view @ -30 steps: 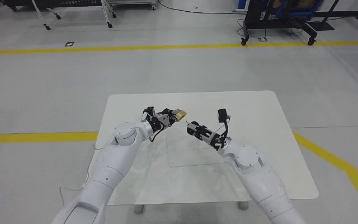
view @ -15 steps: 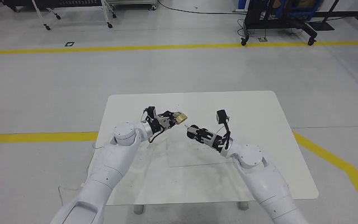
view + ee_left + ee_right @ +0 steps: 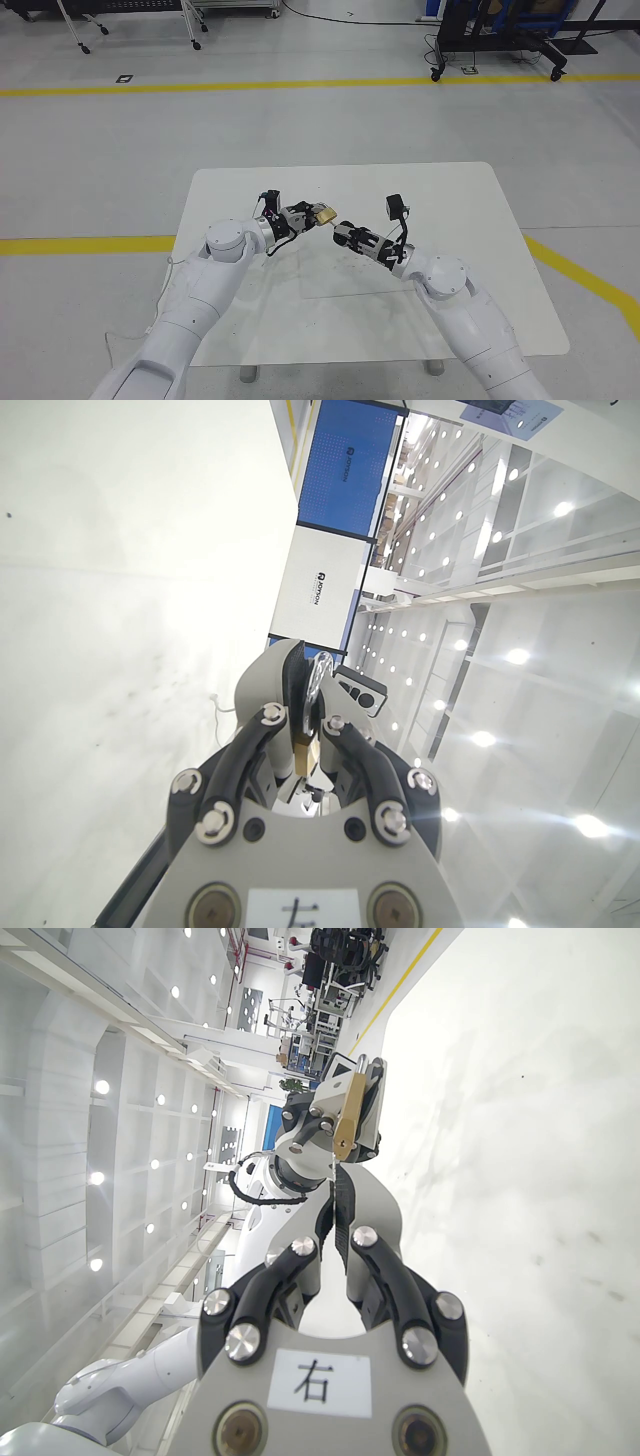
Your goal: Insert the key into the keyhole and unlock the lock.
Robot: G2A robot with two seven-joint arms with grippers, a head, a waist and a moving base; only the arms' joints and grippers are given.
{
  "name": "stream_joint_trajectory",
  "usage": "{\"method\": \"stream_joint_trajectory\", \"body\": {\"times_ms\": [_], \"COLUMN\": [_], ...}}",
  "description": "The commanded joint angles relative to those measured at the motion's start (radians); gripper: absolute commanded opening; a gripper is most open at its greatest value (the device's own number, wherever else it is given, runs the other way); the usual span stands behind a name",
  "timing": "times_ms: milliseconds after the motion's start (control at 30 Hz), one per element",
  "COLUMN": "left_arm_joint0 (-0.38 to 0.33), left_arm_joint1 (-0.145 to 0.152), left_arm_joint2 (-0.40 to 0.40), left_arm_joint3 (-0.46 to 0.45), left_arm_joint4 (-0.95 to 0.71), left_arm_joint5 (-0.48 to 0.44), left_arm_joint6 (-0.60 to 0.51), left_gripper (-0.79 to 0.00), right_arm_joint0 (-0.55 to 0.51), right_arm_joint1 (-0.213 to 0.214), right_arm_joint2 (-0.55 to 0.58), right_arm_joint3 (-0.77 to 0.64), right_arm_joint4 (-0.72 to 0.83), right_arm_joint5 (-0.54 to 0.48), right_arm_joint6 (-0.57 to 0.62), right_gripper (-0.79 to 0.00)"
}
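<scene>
Lock (image 3: 350, 1108) clamped in left claw (image 3: 309, 667), key (image 3: 332, 1167) pinched in right claw (image 3: 336, 1180), both claws white-labelled

The arms (image 3: 190, 310) were cased in smooth white shells (image 3: 455, 280). The left tool (image 3: 312, 680) and right tool (image 3: 336, 1188) were built of grey plates (image 3: 440, 1408), black links (image 3: 387, 1278), silver screws (image 3: 365, 1236) and white character labels (image 3: 320, 1382).

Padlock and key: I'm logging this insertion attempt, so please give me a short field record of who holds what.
left gripper: shut on padlock, held above the table
right gripper: shut on key
keyhole: in the padlock's end face, turned toward the right gripper
key tip: close by the keyhole; inserted or not, cannot tell
</scene>
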Motion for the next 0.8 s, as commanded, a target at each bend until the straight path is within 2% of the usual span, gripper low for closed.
{"method": "stream_joint_trajectory", "body": {"times_ms": [0, 767], "left_arm_joint0": [0.000, 0.000], "left_arm_joint1": [0.000, -0.001], "left_arm_joint2": [0.001, 0.006], "left_arm_joint3": [-0.001, -0.004], "left_arm_joint4": [0.001, 0.024], "left_arm_joint5": [0.000, -0.025], "left_arm_joint6": [0.000, 0.007], "left_gripper": [-0.785, -0.785], "right_arm_joint0": [0.004, 0.041], "right_arm_joint1": [0.000, -0.004], "right_arm_joint2": [-0.002, -0.036], "right_arm_joint3": [0.003, 0.034], "right_arm_joint4": [-0.001, -0.017], "right_arm_joint5": [0.007, 0.045], "right_arm_joint6": [-0.002, -0.045], "right_gripper": [-0.785, -0.785]}}
